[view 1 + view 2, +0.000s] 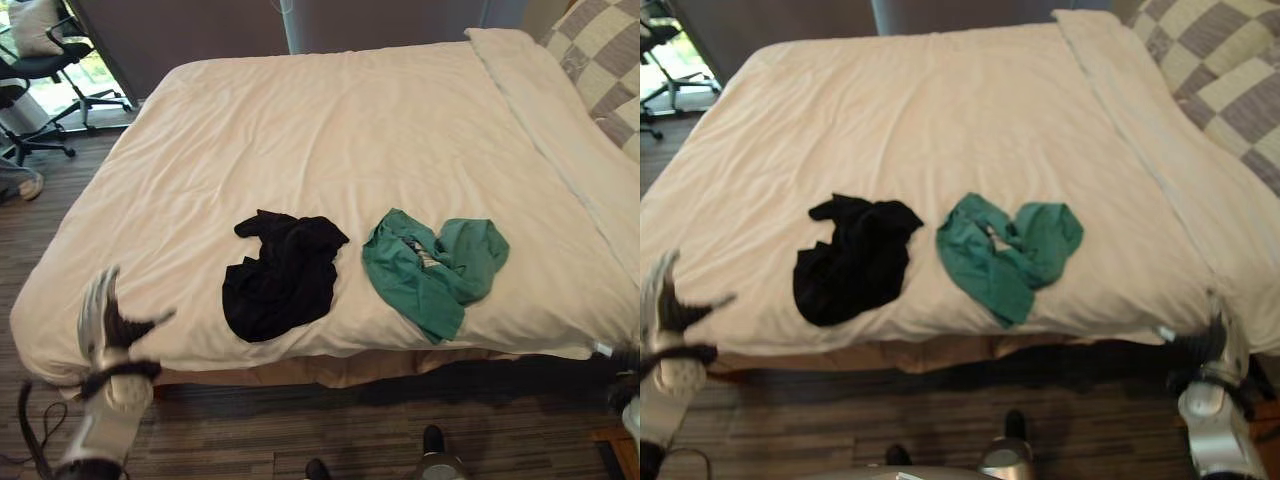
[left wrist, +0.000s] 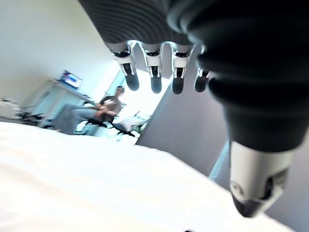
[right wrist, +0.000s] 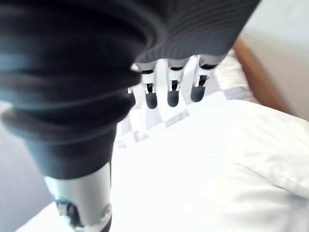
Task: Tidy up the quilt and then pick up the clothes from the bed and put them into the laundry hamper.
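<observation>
A cream quilt (image 1: pixel 340 130) lies spread flat over the bed. On its near part lie a crumpled black garment (image 1: pixel 280 275) and, to its right, a crumpled green garment (image 1: pixel 435 265). My left hand (image 1: pixel 108 325) is raised at the bed's near left corner, fingers straight, thumb apart, holding nothing; its fingertips (image 2: pixel 152 82) show over the quilt in the left wrist view. My right hand (image 1: pixel 1218 345) is at the near right edge of the bed, its fingers (image 3: pixel 171 94) straight and apart from the quilt (image 3: pixel 217 164).
Checked pillows (image 1: pixel 600 60) lie at the bed's far right. Office chairs (image 1: pixel 45 70) stand on the dark wood floor (image 1: pixel 260 430) at the far left. A person (image 2: pixel 104 108) sits far off in the left wrist view. A grey wall (image 1: pixel 200 30) stands behind the bed.
</observation>
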Robot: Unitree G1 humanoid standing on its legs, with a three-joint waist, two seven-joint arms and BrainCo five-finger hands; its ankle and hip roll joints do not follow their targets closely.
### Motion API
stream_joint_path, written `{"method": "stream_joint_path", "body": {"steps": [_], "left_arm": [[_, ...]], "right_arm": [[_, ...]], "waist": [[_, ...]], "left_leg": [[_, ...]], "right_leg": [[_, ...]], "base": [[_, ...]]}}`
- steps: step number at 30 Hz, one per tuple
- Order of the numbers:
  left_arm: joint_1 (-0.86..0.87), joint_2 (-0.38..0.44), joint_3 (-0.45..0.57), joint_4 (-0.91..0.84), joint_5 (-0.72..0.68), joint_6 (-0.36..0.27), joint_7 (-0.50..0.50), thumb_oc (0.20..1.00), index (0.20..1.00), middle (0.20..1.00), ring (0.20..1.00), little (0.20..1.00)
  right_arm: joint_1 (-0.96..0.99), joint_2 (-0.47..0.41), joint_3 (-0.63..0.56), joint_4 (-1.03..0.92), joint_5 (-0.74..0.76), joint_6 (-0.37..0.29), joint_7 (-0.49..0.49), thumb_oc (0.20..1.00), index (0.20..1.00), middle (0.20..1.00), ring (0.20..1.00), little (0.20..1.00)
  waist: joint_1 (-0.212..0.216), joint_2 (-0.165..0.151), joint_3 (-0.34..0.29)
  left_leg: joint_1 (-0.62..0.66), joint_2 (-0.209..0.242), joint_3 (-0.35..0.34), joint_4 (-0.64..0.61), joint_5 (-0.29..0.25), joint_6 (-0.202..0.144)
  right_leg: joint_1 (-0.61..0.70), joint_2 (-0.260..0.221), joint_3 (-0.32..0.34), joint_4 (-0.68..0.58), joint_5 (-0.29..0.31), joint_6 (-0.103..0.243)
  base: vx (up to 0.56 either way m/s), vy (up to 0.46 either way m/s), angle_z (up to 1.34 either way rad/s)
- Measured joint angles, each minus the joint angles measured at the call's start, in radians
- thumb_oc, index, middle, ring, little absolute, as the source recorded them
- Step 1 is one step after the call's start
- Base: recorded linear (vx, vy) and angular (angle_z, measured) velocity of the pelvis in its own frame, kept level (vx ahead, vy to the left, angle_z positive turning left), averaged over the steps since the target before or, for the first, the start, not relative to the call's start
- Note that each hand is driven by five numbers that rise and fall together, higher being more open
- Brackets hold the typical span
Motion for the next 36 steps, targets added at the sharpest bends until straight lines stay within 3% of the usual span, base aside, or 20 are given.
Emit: {"method": "stream_joint_path", "body": {"steps": [3,7,11,16,18,19,22,28,30,34,36], "left_arm": [[-0.061,-0.002,-0.033,-0.016,0.004,-0.015,-0.003,1.000,1.000,1.000,1.000,1.000],[-0.249,-0.010,-0.212,0.091,-0.001,0.000,-0.011,1.000,1.000,1.000,1.000,1.000],[-0.464,-0.066,-0.368,0.284,0.008,0.052,-0.019,1.000,1.000,1.000,1.000,1.000],[-0.591,-0.086,-0.472,0.515,0.020,0.104,-0.049,1.000,1.000,1.000,1.000,1.000],[-0.645,-0.097,-0.493,0.548,0.062,0.119,-0.043,0.520,0.520,0.520,0.520,0.520],[-0.678,-0.090,-0.509,0.565,0.099,0.121,-0.045,0.200,0.200,0.200,0.200,0.200],[-0.676,-0.098,-0.508,0.568,0.158,0.125,-0.050,0.200,0.200,0.200,0.200,0.200],[-0.645,-0.147,-0.458,0.578,0.171,0.122,-0.048,0.200,0.200,0.200,0.200,0.200],[-0.576,-0.157,-0.414,0.518,0.165,0.112,-0.048,0.200,0.200,0.200,0.200,0.200],[-0.443,-0.161,-0.364,0.385,0.120,0.055,-0.058,0.200,0.200,0.200,0.200,0.200],[-0.363,-0.184,-0.362,0.315,0.065,0.011,-0.094,0.200,0.200,0.200,0.200,0.200]], "right_arm": [[-0.078,-0.001,0.044,-0.039,-0.002,-0.012,-0.004,1.000,1.000,1.000,1.000,1.000],[-0.267,-0.019,0.242,-0.045,-0.025,-0.009,0.003,1.000,1.000,1.000,1.000,1.000],[-0.422,-0.004,0.322,-0.103,-0.034,-0.026,0.007,1.000,1.000,1.000,1.000,1.000],[-0.442,0.048,0.325,-0.160,0.085,-0.067,0.015,1.000,1.000,1.000,1.000,1.000],[-0.388,0.085,0.301,-0.210,0.170,-0.093,0.040,1.000,1.000,1.000,1.000,1.000],[-0.346,0.104,0.299,-0.254,0.211,-0.117,0.051,1.000,1.000,1.000,1.000,1.000],[-0.310,0.114,0.314,-0.267,0.252,-0.139,0.084,1.000,1.000,1.000,1.000,1.000],[-0.330,0.107,0.319,-0.318,0.240,-0.166,0.092,1.000,1.000,1.000,1.000,1.000],[-0.388,0.059,0.364,-0.315,0.191,-0.163,0.091,1.000,1.000,1.000,1.000,1.000],[-0.512,0.020,0.431,-0.257,0.107,-0.146,0.091,1.000,1.000,1.000,1.000,1.000],[-0.591,0.013,0.484,-0.160,0.081,-0.123,0.100,1.000,1.000,1.000,1.000,1.000]], "waist": [[-0.008,0.000,-0.004],[-0.008,0.006,0.012],[-0.006,0.022,0.148],[-0.042,0.053,0.247],[-0.048,0.073,0.271],[-0.051,0.102,0.291],[-0.060,0.127,0.294],[-0.061,0.117,0.295],[-0.057,0.107,0.290],[-0.037,0.091,0.282],[-0.006,0.092,0.265]], "left_leg": [[-0.002,0.002,0.011,0.000,0.011,-0.002],[-0.083,-0.008,0.024,0.007,0.047,0.018],[-0.138,-0.006,0.029,0.008,0.076,0.024],[-0.208,-0.008,0.052,0.007,0.082,0.023],[-0.236,-0.009,0.072,0.007,0.086,0.023],[-0.241,-0.013,0.077,0.006,0.085,0.023],[-0.237,-0.013,0.079,0.002,0.079,0.019],[-0.202,-0.008,0.073,0.000,0.065,0.008],[-0.182,-0.006,0.069,0.000,0.058,0.002],[-0.157,0.006,0.043,0.001,0.065,0.009],[-0.158,0.011,0.028,0.007,0.071,0.011]], "right_leg": [[-0.016,0.004,0.011,0.000,0.006,-0.007],[-0.109,0.003,0.030,0.005,0.039,-0.016],[-0.170,0.006,0.040,0.001,0.067,-0.023],[-0.256,0.006,0.065,0.001,0.088,-0.025],[-0.291,0.002,0.073,0.000,0.094,-0.028],[-0.299,0.001,0.075,0.000,0.096,-0.028],[-0.296,0.001,0.075,0.000,0.095,-0.027],[-0.262,0.005,0.074,0.000,0.089,-0.025],[-0.237,0.008,0.072,-0.001,0.088,-0.027],[-0.198,0.018,0.046,0.000,0.082,-0.039],[-0.184,0.019,0.022,0.000,0.076,-0.048]], "base": [[-0.09,-0.013,-0.13],[-0.21,-0.033,-0.08],[-0.14,-0.014,-0.04],[-0.04,0.020,-0.14],[0.01,0.039,-0.14],[0.02,0.018,-0.08],[0.03,-0.008,-0.06],[0.04,-0.041,-0.01],[0.04,-0.080,0.04],[0.02,-0.080,0.15],[0.01,-0.065,0.23]]}}
